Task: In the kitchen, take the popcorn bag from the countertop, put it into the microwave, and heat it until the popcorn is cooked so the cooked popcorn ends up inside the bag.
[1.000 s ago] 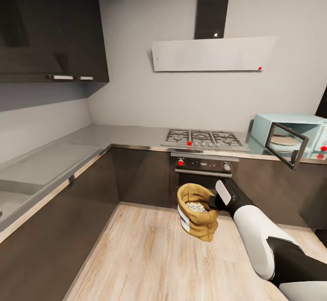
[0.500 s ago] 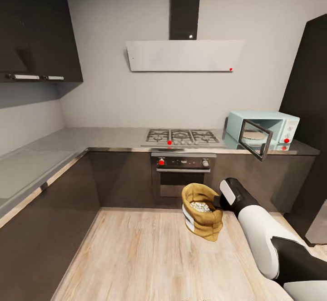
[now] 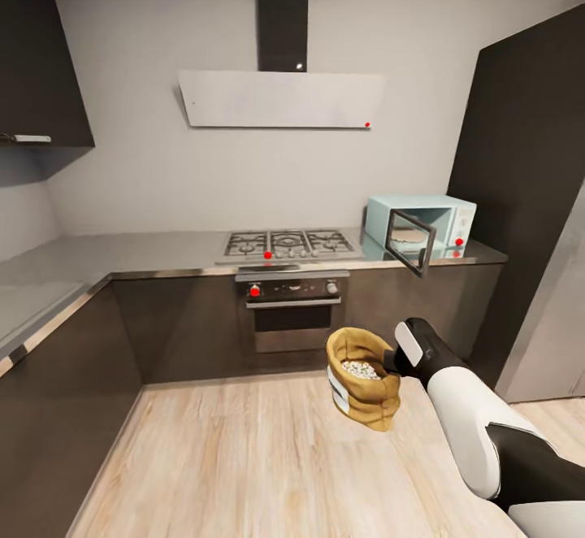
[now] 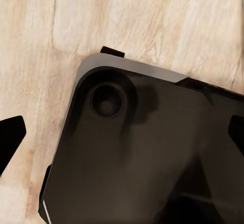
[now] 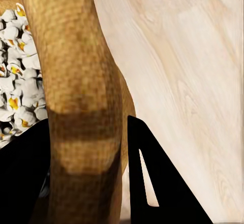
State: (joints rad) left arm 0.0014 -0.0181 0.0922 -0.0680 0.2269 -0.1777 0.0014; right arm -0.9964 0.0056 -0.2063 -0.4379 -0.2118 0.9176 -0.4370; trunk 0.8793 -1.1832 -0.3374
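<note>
Right tool (image 5: 86,173) clamps the popcorn bag (image 3: 362,376) rim, bag hanging above the wood floor (image 3: 244,457)

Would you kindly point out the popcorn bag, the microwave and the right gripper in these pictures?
popcorn bag (image 3: 367,405): head view, on its brown front wall below the rolled rim.
microwave (image 3: 380,217): head view, on its pale blue side panel beside the open door.
right gripper (image 3: 393,362): head view, at the fingertips gripping the bag's rim.
</note>
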